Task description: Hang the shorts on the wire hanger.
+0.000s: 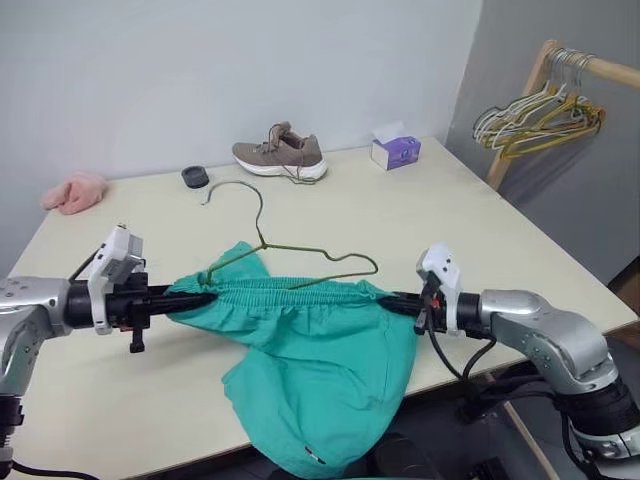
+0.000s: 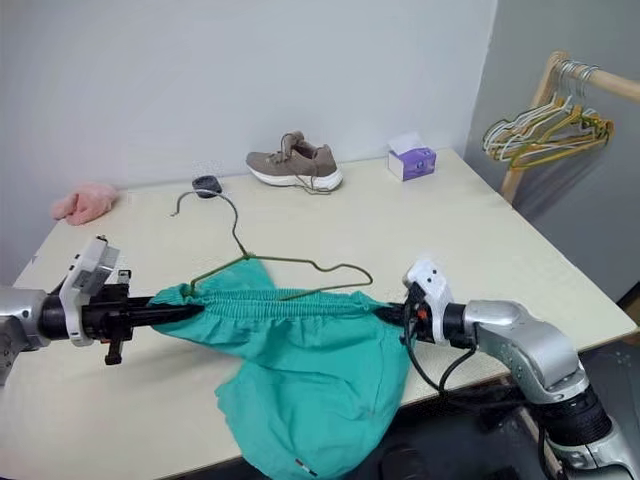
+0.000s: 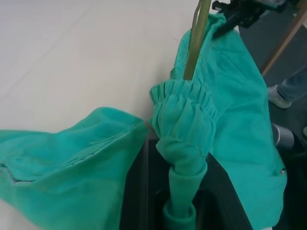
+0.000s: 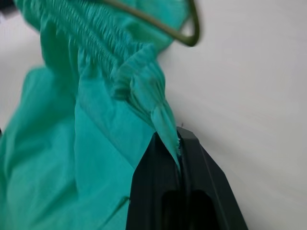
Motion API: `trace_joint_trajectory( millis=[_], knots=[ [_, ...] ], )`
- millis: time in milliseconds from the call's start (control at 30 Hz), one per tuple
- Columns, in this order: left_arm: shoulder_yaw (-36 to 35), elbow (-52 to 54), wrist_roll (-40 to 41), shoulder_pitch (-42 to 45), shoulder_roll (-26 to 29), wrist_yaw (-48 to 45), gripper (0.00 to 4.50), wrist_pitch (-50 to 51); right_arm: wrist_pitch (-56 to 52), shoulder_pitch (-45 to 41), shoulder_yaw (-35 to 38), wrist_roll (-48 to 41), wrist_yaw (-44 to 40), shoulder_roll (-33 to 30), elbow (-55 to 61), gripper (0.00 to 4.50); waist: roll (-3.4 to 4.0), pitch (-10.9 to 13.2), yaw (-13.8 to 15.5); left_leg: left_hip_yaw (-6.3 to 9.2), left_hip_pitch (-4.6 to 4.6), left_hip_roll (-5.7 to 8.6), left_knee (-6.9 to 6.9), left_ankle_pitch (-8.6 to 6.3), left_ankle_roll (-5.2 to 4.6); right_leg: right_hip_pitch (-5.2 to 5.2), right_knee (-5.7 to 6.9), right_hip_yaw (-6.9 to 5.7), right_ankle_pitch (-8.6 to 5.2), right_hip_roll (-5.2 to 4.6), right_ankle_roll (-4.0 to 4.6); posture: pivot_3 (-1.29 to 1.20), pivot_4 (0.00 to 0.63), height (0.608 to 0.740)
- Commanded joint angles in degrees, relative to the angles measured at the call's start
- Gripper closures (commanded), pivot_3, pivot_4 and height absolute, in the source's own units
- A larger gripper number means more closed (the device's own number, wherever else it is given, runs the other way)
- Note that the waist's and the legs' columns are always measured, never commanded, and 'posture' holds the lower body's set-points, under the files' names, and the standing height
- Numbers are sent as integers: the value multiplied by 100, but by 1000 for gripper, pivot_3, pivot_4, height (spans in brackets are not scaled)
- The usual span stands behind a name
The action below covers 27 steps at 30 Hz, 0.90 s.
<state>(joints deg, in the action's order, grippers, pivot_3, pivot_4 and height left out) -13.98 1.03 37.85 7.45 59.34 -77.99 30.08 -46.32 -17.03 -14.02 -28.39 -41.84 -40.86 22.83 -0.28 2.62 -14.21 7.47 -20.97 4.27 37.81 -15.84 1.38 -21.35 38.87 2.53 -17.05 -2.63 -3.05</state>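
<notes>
The teal-green shorts are stretched by the gathered waistband between my two grippers, just above the table's front part. The legs hang over the table's front edge. My left gripper is shut on the left end of the waistband, with bunched fabric between its fingers. My right gripper is shut on the right end, a thin fold pinched at its tips. The olive-green wire hanger is held up off the table with its hook pointing to the back. Its lower part runs into the waistband, and its right shoulder sticks out beside the fabric.
A brown shoe, a purple tissue box, a small black round thing and a pink cloth sit along the back of the beige table. A wooden rack with bunched white and yellow hangers stands at the right.
</notes>
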Motion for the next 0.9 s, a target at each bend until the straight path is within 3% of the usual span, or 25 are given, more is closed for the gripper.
trace_joint_trajectory(
  millis=[33, 167, 333, 633, 900],
  knots=[
    [-79, 430, 198, 156, -46, 163, 4500, 266, 392, 31, -156, 382, -383, -370, 263, 3218, -5, 1, 1, 0, 0, 0, 1, 0, 0, 1, 0, -1, 0, 0, 0, -304, 0, 740],
    [-54, 650, 226, 262, -80, 235, 4500, 480, 816, 137, -206, 688, -1012, -1047, 330, 1868, -4, 2, 0, 0, 1, -2, 1, 0, 0, 1, 1, -4, -1, 0, 0, -310, 0, 740],
    [37, 860, 239, 386, -39, 215, 4500, 645, 926, -234, 373, 536, -1435, -1371, 61, 154, -4, 6, -34, -4, 2, -2, 2, 0, 0, 6, -1, -2, -2, 0, 1, -314, 0, 740],
    [193, 1079, 192, 535, -14, 238, 4500, 774, 935, -1341, 408, 721, -1934, -1273, -794, 51, -5, 7, -23, -7, 4, -5, 3, 0, 0, 10, 0, -2, -3, 0, 4, -314, 0, 740],
    [369, 1202, 70, 621, -30, 247, 4500, 736, 859, -1971, -631, 1191, -2555, -996, -743, 51, -4, 7, -43, -8, -1, -7, -4, -1, 2, 11, 1, -3, -4, 0, 8, -315, 0, 740]
  ],
)
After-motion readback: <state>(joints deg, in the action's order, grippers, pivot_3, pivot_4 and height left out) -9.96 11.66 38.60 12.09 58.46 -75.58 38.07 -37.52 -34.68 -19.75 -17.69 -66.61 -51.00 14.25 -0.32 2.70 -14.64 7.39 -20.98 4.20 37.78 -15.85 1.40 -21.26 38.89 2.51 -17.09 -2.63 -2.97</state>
